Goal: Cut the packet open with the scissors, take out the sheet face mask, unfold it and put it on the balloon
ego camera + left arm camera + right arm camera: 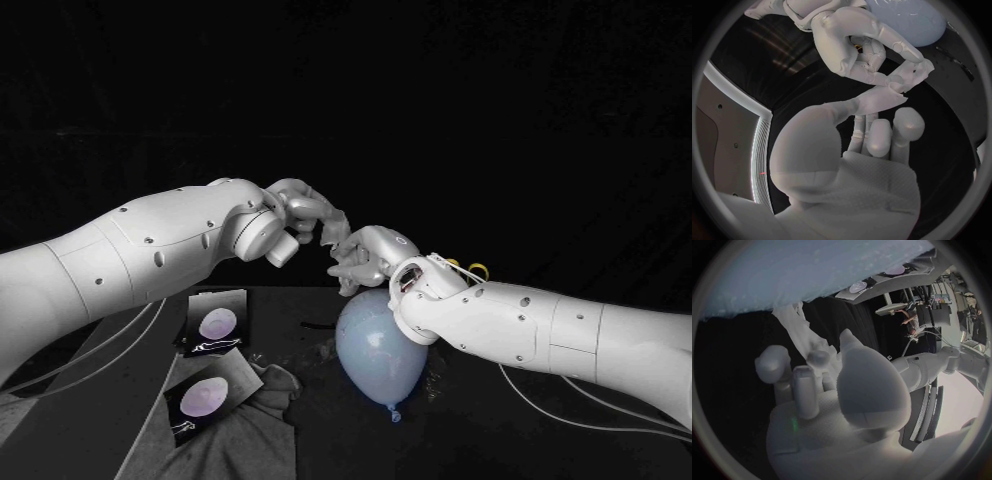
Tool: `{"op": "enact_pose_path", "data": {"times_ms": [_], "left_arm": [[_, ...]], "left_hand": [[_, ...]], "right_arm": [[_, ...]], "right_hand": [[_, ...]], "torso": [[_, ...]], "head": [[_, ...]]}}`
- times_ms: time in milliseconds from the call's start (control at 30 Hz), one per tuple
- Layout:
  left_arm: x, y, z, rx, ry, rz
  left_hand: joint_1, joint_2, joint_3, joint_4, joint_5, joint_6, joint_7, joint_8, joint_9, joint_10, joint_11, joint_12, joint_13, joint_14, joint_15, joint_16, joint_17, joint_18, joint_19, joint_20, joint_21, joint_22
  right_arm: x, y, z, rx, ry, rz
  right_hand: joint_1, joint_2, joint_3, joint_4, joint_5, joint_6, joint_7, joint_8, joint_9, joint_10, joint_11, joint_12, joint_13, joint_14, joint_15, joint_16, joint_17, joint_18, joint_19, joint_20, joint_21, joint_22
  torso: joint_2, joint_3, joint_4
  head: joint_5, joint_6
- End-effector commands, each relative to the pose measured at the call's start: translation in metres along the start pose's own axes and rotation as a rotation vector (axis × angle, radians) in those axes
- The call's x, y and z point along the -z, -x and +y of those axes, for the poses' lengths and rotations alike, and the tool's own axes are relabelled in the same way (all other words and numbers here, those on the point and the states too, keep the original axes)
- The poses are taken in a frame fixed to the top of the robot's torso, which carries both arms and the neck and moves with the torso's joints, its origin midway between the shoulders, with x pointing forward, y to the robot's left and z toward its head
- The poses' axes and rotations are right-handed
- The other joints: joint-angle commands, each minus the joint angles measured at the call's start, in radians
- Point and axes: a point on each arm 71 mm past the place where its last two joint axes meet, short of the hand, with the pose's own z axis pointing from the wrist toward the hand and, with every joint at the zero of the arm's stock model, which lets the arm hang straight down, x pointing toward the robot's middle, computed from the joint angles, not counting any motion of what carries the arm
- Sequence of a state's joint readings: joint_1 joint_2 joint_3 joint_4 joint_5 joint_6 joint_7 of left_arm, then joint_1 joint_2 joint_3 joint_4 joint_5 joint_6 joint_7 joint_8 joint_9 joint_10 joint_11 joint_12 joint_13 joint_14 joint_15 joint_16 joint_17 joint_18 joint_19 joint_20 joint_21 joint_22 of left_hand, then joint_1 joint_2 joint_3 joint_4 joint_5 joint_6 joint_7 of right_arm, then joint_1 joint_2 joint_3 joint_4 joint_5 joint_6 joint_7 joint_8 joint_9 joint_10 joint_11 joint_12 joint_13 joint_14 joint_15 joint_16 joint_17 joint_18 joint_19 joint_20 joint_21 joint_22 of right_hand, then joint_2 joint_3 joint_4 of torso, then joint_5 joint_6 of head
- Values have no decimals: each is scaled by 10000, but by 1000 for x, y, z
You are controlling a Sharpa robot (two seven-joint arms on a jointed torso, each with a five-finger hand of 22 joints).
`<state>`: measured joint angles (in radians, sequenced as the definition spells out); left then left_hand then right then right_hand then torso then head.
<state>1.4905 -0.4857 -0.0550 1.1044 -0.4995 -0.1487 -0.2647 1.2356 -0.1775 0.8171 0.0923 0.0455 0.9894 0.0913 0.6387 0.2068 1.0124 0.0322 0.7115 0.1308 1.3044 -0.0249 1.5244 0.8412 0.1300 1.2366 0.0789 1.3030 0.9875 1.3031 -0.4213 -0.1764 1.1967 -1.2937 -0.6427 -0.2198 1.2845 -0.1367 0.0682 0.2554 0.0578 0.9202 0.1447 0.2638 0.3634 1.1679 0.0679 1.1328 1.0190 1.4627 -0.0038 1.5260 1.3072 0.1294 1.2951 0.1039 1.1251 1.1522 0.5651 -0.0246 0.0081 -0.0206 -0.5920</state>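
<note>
Below the fingers, on the bench (490,430): balloon (378,345). Just above it: right hand (372,262) and left hand (306,222), fingers of the left seemingly clamped on the folded sheet mask (907,77), those of the right parted at it. Risk: uneven pulling tearing the sheet, or a slip dropping it beside the balloon.

The balloon (378,352) lies in the middle of the table (490,420), the far packet (216,324) and the near packet (211,399) to its left, the near one on a cloth (231,448).
</note>
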Motion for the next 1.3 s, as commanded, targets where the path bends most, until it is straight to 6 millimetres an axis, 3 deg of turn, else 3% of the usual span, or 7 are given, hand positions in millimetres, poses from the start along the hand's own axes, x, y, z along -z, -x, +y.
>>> {"op": "enact_pose_path", "data": {"times_ms": [33,67,833,1000,1300], "left_arm": [[0,1,-2,145,-3,-85],[0,1,-2,153,6,-95],[-1,-1,-3,320,78,-109],[-1,-3,-4,343,65,-11],[-1,-5,-5,334,63,65]], "left_hand": [[-74,87,87,8,66,395,-288,133,1313,101,-11,-68,14,59,-29,-12,9,-166,37,-63,13,-7],[-74,87,87,8,66,395,-288,133,1313,101,-11,-68,14,59,-29,-12,9,-166,37,-63,13,-7],[-202,66,285,-117,71,459,-305,115,1392,146,-28,-67,69,128,-45,-10,123,-166,42,-78,24,4],[-223,62,318,-140,73,470,-307,113,1406,153,-32,-66,78,141,-48,-9,148,-167,44,-80,27,8],[-241,61,342,-155,72,479,-307,112,1417,159,-34,-65,86,144,-51,-9,145,-169,51,-82,33,20]], "right_arm": [[0,3,-2,268,-168,-325],[0,3,-3,290,-194,-372],[1,12,-11,661,-213,-1107],[1,14,-14,772,-223,-1262],[0,17,-21,824,-323,-1496]], "right_hand": [[97,-10,-132,64,-52,74,-16,126,37,116,-28,187,209,698,-9,76,606,-173,40,-19,46,44],[99,-15,-165,90,-50,68,-19,148,42,121,-31,213,238,766,-13,144,971,-195,93,-22,130,126],[210,-7,-455,297,-33,-20,-33,396,101,273,-41,558,642,817,-21,209,1284,-208,114,-33,163,201],[269,6,-486,298,-27,-39,-35,450,114,287,-42,609,697,825,-21,218,1330,-211,120,-34,174,219],[274,91,-539,340,-19,-18,-52,584,150,366,-54,741,845,840,-28,236,1413,-220,149,-37,215,272]], "torso": [[-4,5,-2],[-4,3,-8],[-3,-1,-16],[0,8,13],[2,1,-13]], "head": [[14,13],[16,10],[22,-14],[38,-22],[39,-29]]}}
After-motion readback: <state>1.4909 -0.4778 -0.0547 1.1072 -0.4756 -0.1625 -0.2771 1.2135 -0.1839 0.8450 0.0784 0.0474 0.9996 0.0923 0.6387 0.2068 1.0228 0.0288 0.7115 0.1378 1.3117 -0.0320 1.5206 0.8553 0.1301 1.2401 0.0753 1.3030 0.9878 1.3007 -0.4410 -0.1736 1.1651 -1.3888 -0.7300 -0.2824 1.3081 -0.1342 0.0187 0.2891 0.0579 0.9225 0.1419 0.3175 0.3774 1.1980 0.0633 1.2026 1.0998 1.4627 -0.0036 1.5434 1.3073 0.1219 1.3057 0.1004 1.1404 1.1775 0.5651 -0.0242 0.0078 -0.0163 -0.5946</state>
